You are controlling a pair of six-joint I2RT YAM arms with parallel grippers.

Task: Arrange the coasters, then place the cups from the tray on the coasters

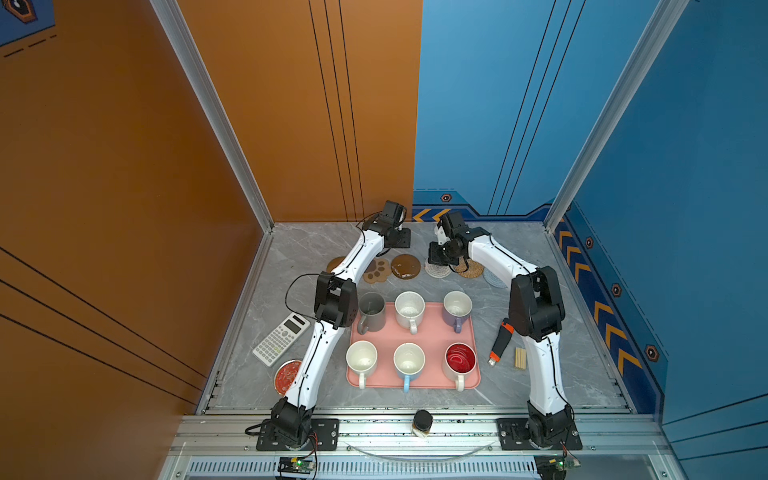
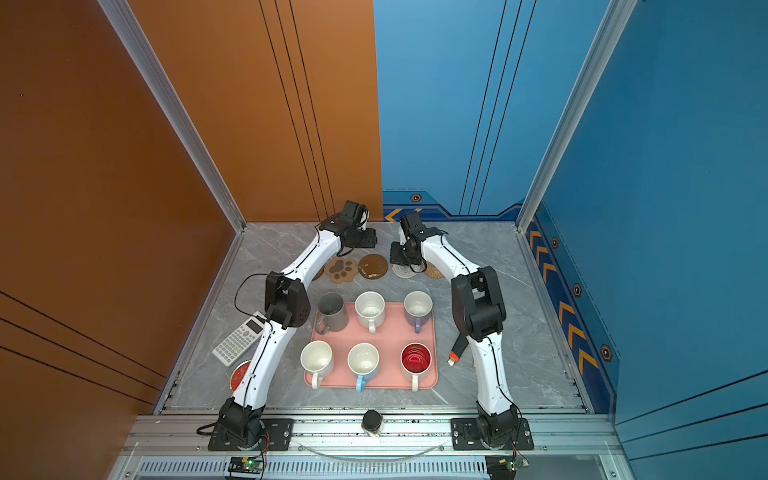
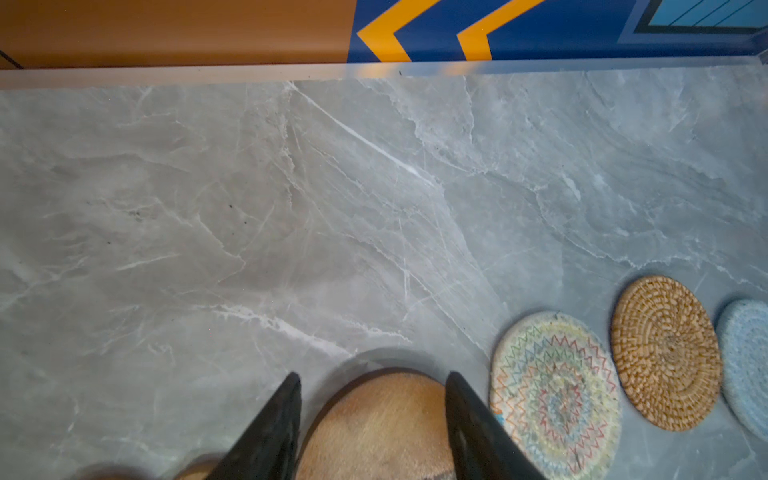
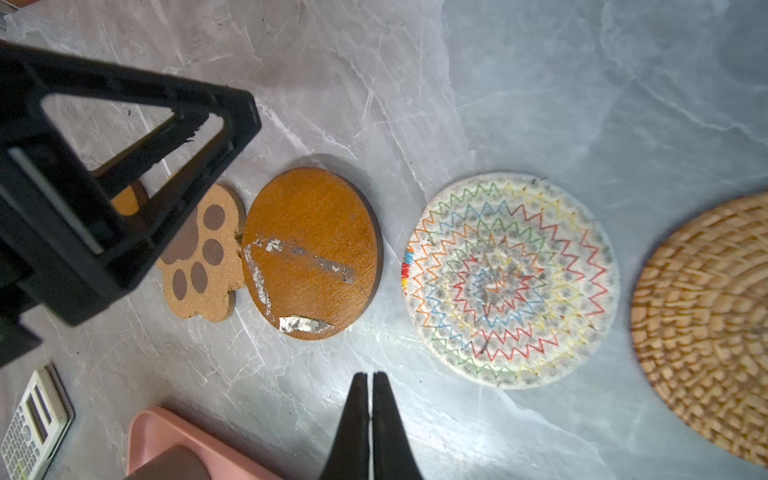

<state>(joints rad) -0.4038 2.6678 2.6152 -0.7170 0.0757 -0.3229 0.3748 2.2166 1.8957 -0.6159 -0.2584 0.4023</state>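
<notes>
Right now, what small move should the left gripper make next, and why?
Probably lower the open left gripper onto the glossy brown disc and nudge it toward the white woven round coaster: the disc touches the brown paw-shaped coaster, and there is room that way.

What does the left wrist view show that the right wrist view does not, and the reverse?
Only the left wrist: the blue coaster and the back wall. Only the right wrist: the calculator, a tray corner and the shut right gripper. Both: the white coaster, the rattan coaster, the brown disc and the open left gripper.
</notes>
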